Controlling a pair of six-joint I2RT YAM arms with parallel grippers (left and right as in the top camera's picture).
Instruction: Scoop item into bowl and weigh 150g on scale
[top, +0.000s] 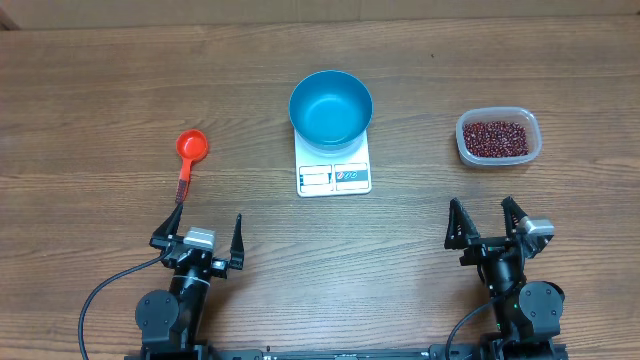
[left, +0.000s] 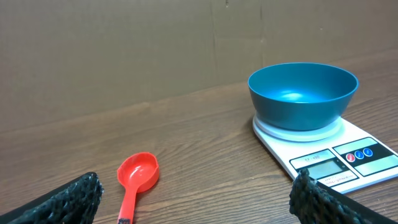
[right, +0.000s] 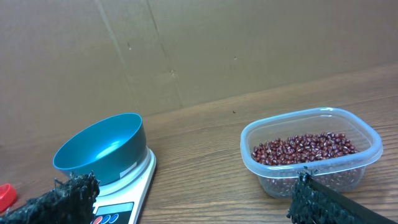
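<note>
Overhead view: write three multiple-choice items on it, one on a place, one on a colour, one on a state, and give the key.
1. Where does the bowl stand?
A. on the scale
B. on the bare table
C. inside a box

2. What colour is the scoop?
A. green
B. red
C. white

3. What state is the bowl in?
A. empty
B. full of water
C. tipped on its side

Key:
1 A: the scale's white front shows just below the bowl.
2 B: its cup and handle are red.
3 A: its blue bottom shows bare.
</note>
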